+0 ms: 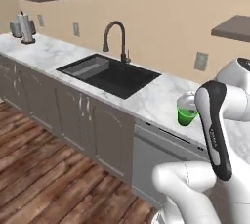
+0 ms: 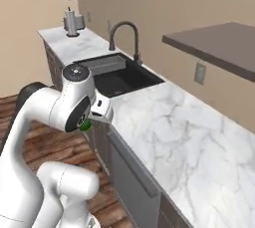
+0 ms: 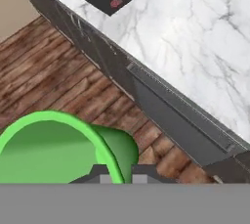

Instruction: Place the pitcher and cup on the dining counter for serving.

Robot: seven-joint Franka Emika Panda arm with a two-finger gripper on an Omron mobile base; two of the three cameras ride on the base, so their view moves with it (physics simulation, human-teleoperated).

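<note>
**Cup in Transit: Handling Notes**

Gripper (image 3: 115, 175) fingers sit astride the rim of the cup (image 3: 58, 147), one tip inside and one outside, so it appears clamped on the wall. From the hand view, the cup hangs over the wood floor (image 3: 58, 66), just off the worktop (image 3: 195, 27) edge near the sink (image 1: 110, 74).

- Weight: judged light; a small tumbler, contents not discernible.
- Stiffness: probably rigid plastic, smooth and somewhat slippery.
- Hold point: rim wall pinch works; slow swings advised, since a one-sided grip could let it pivot.
</note>
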